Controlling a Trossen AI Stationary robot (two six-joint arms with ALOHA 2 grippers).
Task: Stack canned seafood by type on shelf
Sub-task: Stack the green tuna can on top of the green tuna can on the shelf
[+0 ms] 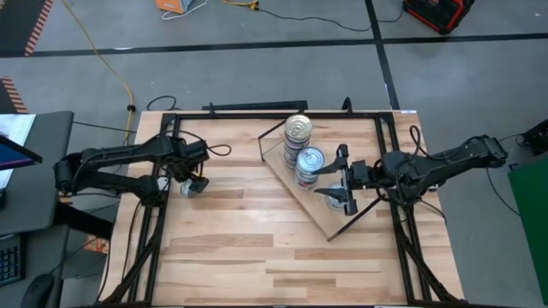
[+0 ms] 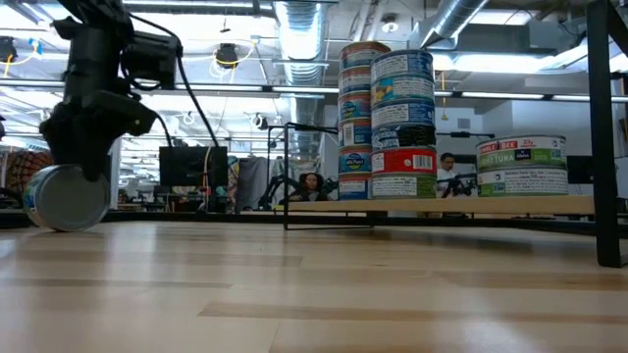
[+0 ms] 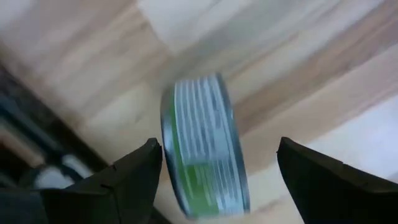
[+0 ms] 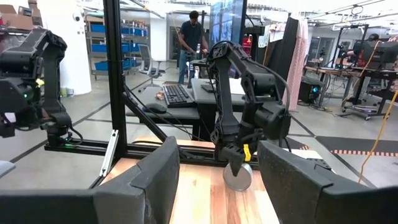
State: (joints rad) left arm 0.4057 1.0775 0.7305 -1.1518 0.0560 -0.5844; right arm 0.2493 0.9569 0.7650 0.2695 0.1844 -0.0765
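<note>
One tin (image 3: 202, 149) with a green and white label stands on its rim on the tabletop near the left edge. It also shows in the low view as a tin (image 2: 67, 198). My left gripper (image 3: 219, 146) points down over it, open, with a finger on either side of its flat faces. On the slanted shelf (image 1: 330, 218) stand two tall stacks of tins (image 1: 297, 137) (image 1: 308, 167) and a low pair (image 2: 520, 165). My right gripper (image 1: 342, 181) hovers level by the shelf's right side, open, with nothing between its fingers. My left gripper comes at the tin from above, its fingers level with the tin's upper part. One fingertip (image 3: 146, 162) stands right beside the tin's flat face (image 3: 166, 130). Whether it touches cannot be told. The tin rests on the table on its rim.
A black metal frame (image 1: 274, 115) runs round the tabletop, with rails along both sides. Bare planks (image 1: 257, 257) lie between the tin and the shelf and toward the near edge. Beyond the table a person (image 4: 193, 37) stands in the room.
</note>
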